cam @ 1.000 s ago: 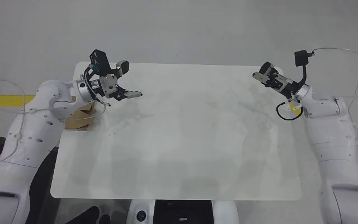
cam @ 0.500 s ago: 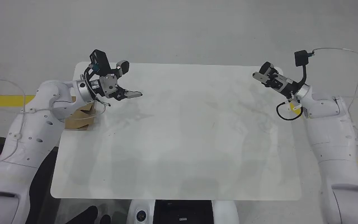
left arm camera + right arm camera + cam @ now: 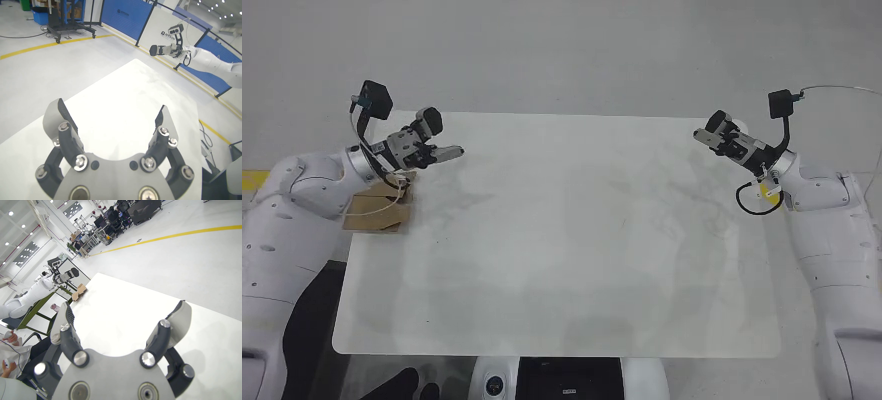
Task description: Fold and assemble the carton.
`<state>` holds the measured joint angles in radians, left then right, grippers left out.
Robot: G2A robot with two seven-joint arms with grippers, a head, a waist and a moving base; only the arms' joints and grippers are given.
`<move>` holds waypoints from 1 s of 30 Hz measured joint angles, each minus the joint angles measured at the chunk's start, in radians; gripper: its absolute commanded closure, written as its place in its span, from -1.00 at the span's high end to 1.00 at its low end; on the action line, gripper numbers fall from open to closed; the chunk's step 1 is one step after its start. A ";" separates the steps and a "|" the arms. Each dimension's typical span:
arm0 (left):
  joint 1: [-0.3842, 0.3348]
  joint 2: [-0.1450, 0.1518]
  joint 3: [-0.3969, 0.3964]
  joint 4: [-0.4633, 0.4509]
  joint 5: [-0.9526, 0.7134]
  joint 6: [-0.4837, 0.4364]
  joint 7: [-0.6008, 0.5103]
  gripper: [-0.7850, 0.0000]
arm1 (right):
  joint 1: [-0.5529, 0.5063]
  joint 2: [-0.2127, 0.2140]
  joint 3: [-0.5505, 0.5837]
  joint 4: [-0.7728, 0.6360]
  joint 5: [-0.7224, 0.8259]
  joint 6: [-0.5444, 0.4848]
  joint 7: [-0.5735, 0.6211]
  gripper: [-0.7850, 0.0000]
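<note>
A flat brown carton (image 3: 374, 208) lies at the table's left edge, partly hanging over it; the right wrist view shows the carton (image 3: 78, 292) at the far corner. My left gripper (image 3: 441, 146) hovers over the far left of the white table (image 3: 562, 240), just beyond the carton, and in its own view the left gripper (image 3: 111, 113) stands open with nothing between its fingers. My right gripper (image 3: 707, 130) is held above the far right corner, and in its own view the right gripper (image 3: 123, 311) is open and empty.
The tabletop (image 3: 122, 98) is bare white with faint scuffs. A grey floor with a yellow line (image 3: 160, 237) surrounds the table. A dark chair base (image 3: 402, 382) sits at the near left edge.
My left arm has drawn back to the left and toward the far edge, uncovering more of the carton. The right arm has stayed put.
</note>
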<state>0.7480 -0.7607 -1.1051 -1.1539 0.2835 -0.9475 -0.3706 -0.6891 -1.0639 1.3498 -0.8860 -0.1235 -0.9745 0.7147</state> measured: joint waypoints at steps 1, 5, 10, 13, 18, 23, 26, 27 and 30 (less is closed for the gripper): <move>0.001 0.005 -0.010 0.011 -0.037 0.001 -0.027 1.00 | 0.000 0.000 0.000 0.000 0.000 0.000 0.000 1.00; 0.001 0.027 -0.064 0.069 -0.183 0.028 -0.154 1.00 | 0.000 0.000 0.000 0.000 0.000 0.000 0.000 1.00; 0.002 0.050 -0.117 0.126 -0.294 0.079 -0.292 1.00 | 0.000 0.000 0.000 0.000 0.000 0.000 0.000 1.00; -0.004 0.064 -0.149 0.166 -0.309 0.095 -0.354 1.00 | 0.000 0.000 0.000 0.000 0.000 0.000 0.000 1.00; -0.016 0.080 -0.191 0.246 -0.300 0.140 -0.401 1.00 | 0.000 0.000 0.000 0.000 0.000 0.000 0.000 1.00; -0.037 0.096 -0.226 0.323 -0.282 0.167 -0.452 1.00 | 0.000 0.000 0.000 0.000 0.000 0.000 0.000 1.00; -0.049 0.104 -0.246 0.380 -0.255 0.187 -0.438 1.00 | 0.000 0.000 0.000 0.000 0.000 0.000 0.000 1.00; -0.054 0.106 -0.251 0.395 -0.243 0.196 -0.433 1.00 | 0.000 0.000 0.000 0.000 0.000 0.000 0.000 1.00; -0.068 0.113 -0.259 0.438 -0.197 0.224 -0.420 1.00 | 0.000 0.000 0.000 0.000 0.000 0.000 0.000 1.00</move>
<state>0.6805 -0.6476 -1.3642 -0.7163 0.0862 -0.7234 -0.7901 -0.6891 -1.0639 1.3498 -0.8860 -0.1235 -0.9745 0.7147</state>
